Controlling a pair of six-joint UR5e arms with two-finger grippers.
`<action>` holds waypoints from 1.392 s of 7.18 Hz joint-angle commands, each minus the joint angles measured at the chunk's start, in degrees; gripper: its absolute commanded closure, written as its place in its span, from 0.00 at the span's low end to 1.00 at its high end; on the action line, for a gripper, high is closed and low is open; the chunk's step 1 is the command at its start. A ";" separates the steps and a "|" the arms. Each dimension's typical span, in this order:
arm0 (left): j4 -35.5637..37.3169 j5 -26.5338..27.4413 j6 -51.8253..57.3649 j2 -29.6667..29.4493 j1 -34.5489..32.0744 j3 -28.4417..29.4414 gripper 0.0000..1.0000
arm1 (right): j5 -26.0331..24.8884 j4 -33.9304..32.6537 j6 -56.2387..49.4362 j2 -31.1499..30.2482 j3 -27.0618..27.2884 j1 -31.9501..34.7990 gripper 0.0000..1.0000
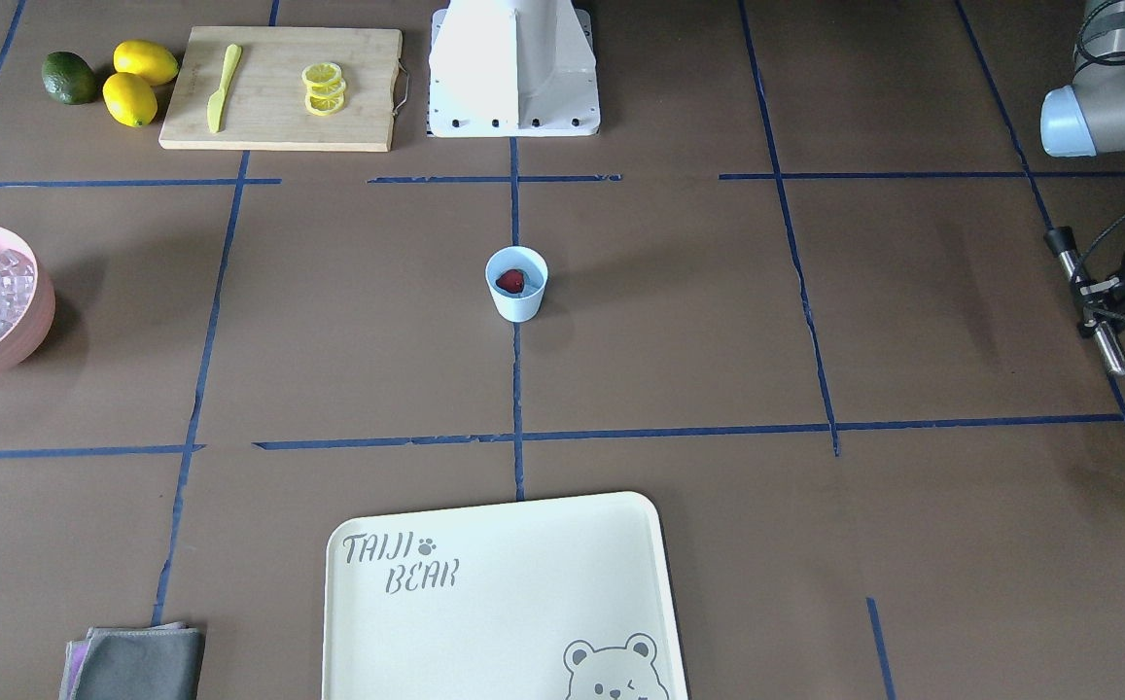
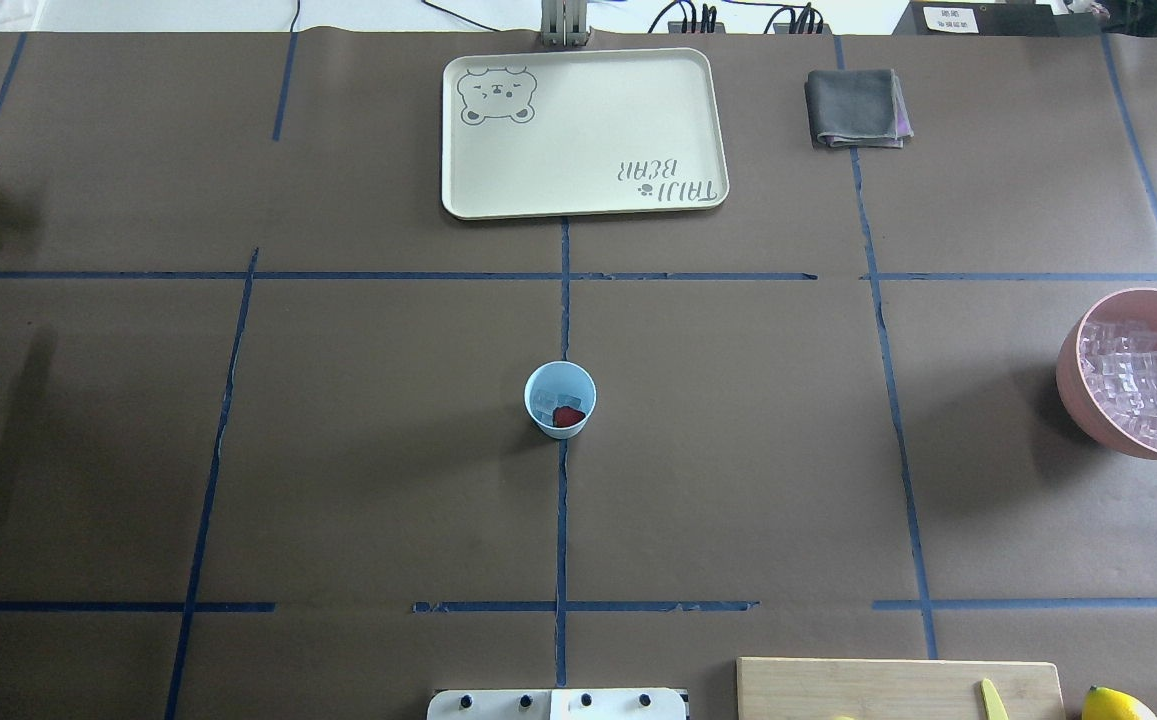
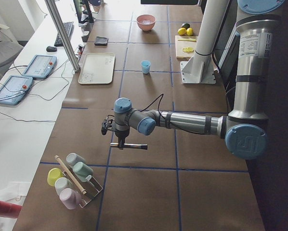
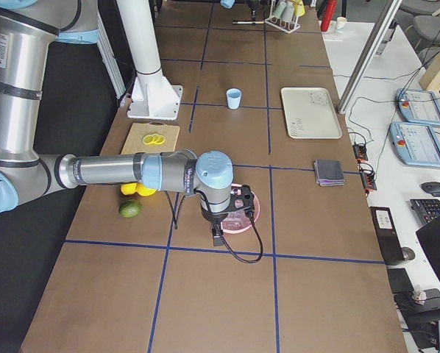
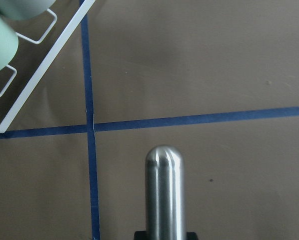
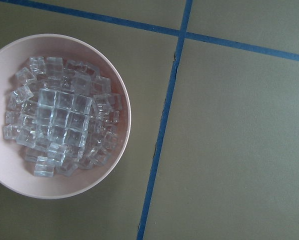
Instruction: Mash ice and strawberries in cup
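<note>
Your left pincer (image 1: 1099,303) was clamped on a steel rod (image 5: 163,195), off at the worktop's (image 2: 388,480) left end beside a rack (image 5: 39,65). You couldn't tell how wide the right pincer (image 4: 218,234) stood; it hung over the pink bowl (image 6: 117,165). The cup (image 2: 560,399) stood mid-worktop, well apart from both, holding the strawberry (image 2: 568,417) and ice (image 2: 544,400).

This is a robot lab. A grey robot arm (image 3: 192,122) reaches over a big table (image 3: 149,96) covered in brown paper with blue tape lines (image 2: 564,300). On the left of the side view, a white desk (image 3: 33,120) holds control tablets (image 3: 39,66) and a keyboard (image 3: 65,32).
</note>
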 commanded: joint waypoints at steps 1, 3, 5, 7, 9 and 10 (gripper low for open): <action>-3.12 -0.11 -1.34 0.61 3.23 2.90 0.95 | 0.00 0.00 -0.16 -0.18 -0.01 0.00 0.01; -3.22 -0.03 -0.90 0.61 6.58 3.00 0.92 | -0.09 0.00 -0.25 -0.27 -0.01 0.00 0.01; -3.22 -0.03 -0.90 0.61 6.95 3.26 0.75 | -0.09 0.00 -0.25 -0.27 -0.01 0.00 0.01; -3.22 -0.02 -0.81 0.70 6.95 3.61 0.00 | -0.09 0.00 -0.25 -0.27 -0.01 0.00 0.01; -2.61 -1.94 0.15 0.78 6.78 2.30 0.00 | 0.00 0.00 -0.25 -0.27 0.08 0.00 0.01; -1.82 -5.70 4.16 0.70 6.08 1.42 0.00 | 0.00 0.00 -0.25 -0.27 0.08 0.00 0.01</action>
